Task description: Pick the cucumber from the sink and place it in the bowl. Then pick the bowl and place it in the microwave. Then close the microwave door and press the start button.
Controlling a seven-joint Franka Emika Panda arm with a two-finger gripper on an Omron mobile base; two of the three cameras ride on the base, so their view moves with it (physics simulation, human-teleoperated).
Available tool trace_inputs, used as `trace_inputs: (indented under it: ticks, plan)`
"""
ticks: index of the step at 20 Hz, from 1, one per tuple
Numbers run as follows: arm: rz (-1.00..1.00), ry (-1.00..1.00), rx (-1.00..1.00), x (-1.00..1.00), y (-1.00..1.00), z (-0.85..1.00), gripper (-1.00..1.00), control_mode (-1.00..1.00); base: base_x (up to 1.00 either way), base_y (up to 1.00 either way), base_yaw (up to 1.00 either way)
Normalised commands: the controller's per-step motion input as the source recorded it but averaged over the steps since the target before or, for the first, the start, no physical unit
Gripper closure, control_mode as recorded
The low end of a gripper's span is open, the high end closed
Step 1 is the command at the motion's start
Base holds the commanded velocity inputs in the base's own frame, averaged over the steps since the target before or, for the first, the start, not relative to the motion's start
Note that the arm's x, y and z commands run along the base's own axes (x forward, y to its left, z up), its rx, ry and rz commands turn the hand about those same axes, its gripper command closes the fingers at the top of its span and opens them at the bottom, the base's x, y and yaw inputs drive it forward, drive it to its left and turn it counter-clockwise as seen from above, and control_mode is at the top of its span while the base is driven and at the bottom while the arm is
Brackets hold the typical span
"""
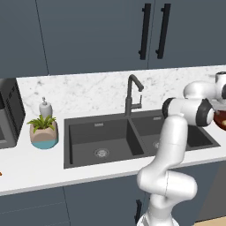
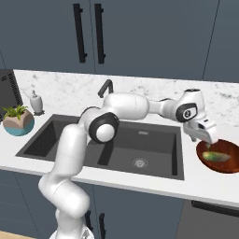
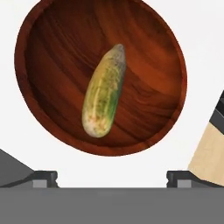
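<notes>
Yellow-green cucumber (image 3: 104, 92) lengthwise, perhaps tilted

Lighting's flat and even on my feeds, no glare, barely any shadows. The dark grey double-basin sink (image 1: 132, 137) stays readable inside. Hand view is crisp; the reddish-brown wooden bowl (image 3: 52, 52) has soft shading. Edges look a bit jaggy, no blur.

dark blue-grey cabinets (image 1: 88, 35), black handles (image 1: 145, 31), marbled white backsplash (image 1: 88, 90), white counter (image 1: 39, 170)

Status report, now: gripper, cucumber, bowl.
Gripper open, above the bowl. Cucumber lying in the bowl, not held. Bowl on the counter right of the sink. Nothing in the way.
</notes>
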Motion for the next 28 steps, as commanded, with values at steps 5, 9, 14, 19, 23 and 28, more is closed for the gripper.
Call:
trace_inputs:
  ticks: [5, 9, 14, 19, 23, 28]
  plan:
    - [0.12, 0.06, 0.00, -0.02, 0.05, -0.12, -1.00, -1.00, 0.00, 0.00, 0.00]
    - [0.12, 0.02, 0.00, 0.00, 0.00, -0.23, -1.00, -1.00, 0.00, 0.00, 0.00]
    - [0.14, 0.12, 0.00, 0.12, 0.00, -0.26, -1.00, -1.00, 0.00, 0.00, 0.00]
    - [0.15, 0.15, 0.00, 0.20, 0.00, -0.24, -1.00, -1.00, 0.00, 0.00, 0.00]
    - [0.15, 0.16, 0.00, 0.12, 0.00, -0.12, -1.00, -1.00, 0.00, 0.00, 0.00]
    - [0.15, 0.15, 0.00, 0.18, 0.00, -0.12, -1.00, -1.00, 0.00, 0.00, 0.00]
